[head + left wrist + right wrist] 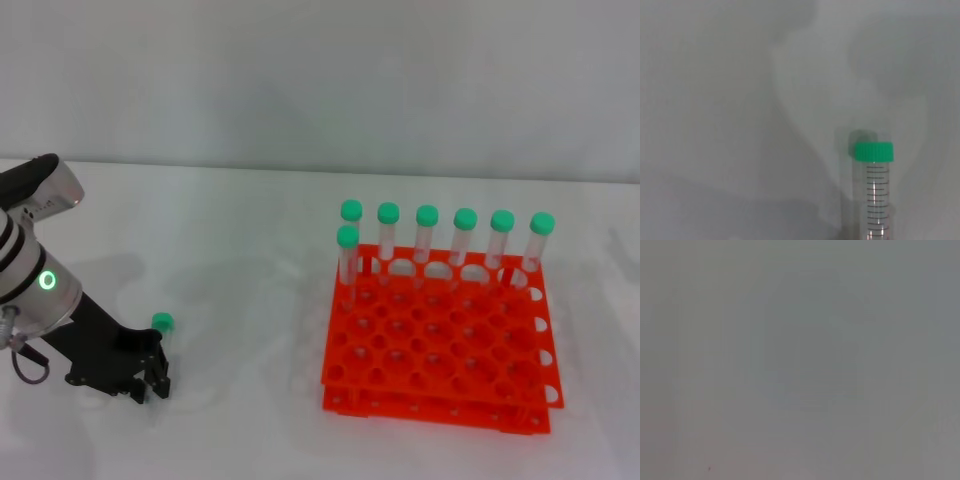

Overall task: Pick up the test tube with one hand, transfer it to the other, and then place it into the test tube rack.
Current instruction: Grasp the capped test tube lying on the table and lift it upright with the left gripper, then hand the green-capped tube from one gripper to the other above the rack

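Note:
The test tube (162, 323) lies on the white table at the lower left; only its green cap shows in the head view, and its clear body runs under my left gripper (150, 378). That gripper is low over the table, right at the tube's body. In the left wrist view the test tube (874, 190) shows its green cap and graduated clear body against the table. The orange-red test tube rack (440, 350) stands to the right, well apart from the gripper. The right hand is out of view, and the right wrist view shows only a plain grey surface.
Several green-capped tubes (426, 240) stand upright in the rack's back row, and one more (347, 262) stands at the left of the second row. The rack's other holes hold nothing. Bare white table (250, 300) lies between gripper and rack.

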You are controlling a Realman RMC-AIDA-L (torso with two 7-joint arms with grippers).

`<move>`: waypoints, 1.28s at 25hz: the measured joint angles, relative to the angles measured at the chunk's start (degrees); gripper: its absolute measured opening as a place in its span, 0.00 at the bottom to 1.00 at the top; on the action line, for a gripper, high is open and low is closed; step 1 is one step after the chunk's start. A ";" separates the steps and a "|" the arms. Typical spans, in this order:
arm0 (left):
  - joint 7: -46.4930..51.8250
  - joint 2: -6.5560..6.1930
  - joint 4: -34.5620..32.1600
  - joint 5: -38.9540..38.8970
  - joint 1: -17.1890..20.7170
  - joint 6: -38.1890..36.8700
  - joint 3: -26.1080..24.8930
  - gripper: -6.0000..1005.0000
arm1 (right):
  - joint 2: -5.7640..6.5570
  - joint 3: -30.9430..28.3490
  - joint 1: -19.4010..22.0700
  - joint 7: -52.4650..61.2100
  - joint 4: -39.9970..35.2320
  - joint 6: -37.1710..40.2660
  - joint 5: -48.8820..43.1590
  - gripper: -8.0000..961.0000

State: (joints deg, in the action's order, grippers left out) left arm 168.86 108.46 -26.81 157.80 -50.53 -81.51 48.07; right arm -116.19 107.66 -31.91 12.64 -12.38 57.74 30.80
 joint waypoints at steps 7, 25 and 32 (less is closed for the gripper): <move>-0.17 -0.10 -0.18 -0.22 0.01 0.03 0.14 0.31 | 0.00 0.09 0.01 -0.03 -0.01 0.00 -0.03 0.87; -4.01 0.37 -3.30 -2.13 -1.67 3.93 -0.50 0.20 | 0.00 0.09 0.44 0.08 0.01 0.01 0.22 0.87; -9.34 2.00 -8.35 -7.41 1.61 10.97 -0.55 0.20 | 0.00 -0.19 0.47 0.01 0.16 0.01 0.24 0.87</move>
State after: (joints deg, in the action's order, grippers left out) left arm 159.52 110.46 -35.15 150.39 -48.92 -70.54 47.53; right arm -116.19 107.47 -31.44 12.65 -12.23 57.75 31.04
